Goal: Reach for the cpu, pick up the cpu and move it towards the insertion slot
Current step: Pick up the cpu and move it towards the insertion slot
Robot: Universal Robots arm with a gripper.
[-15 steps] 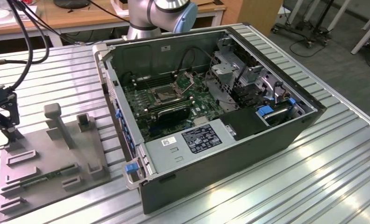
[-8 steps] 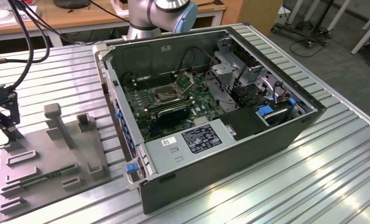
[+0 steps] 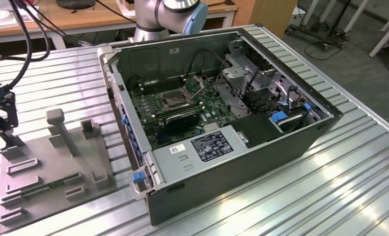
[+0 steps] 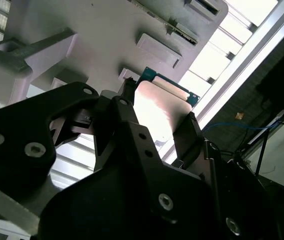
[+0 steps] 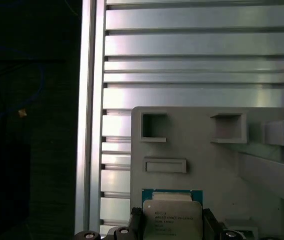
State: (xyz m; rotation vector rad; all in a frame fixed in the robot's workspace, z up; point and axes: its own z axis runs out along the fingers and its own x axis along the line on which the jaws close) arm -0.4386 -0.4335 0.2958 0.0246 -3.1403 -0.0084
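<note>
A ribbed table (image 3: 351, 162) of bare aluminium slats fills most of the exterior view. Beyond it, in the upper left of the frame, stands a light wooden desk (image 3: 83, 19), and in the upper right a grey floor (image 3: 351, 54) carries wheeled metal stands (image 3: 312, 34). The silver and blue arm (image 3: 161, 17) rises at the top centre, and black cables (image 3: 24, 44) hang down at the upper left. A black computer case (image 3: 247, 162) lies open in the middle of the table. Its green motherboard (image 3: 142, 105) carries the square, metal-framed insertion slot (image 3: 171, 102). A white label (image 3: 209, 145) with dark print sits on the case's grey metal housing; its text is too small to make out. In the lower left of the frame lies a flat grey plastic fixture plate (image 3: 43, 182) with upright posts and a narrow green circuit strip (image 3: 47, 188). The black gripper (image 3: 10, 137) is low over this plate's far corner, at the exterior view's left edge, well apart from the case. In both wrist views its fingers (image 4: 131, 130) are clenched against two opposite edges of the small square cpu (image 5: 172, 216) with a silvery lid and green rim, just above the plate; I cannot tell whether it is lifted clear. Dark print crosses the lid.
</note>
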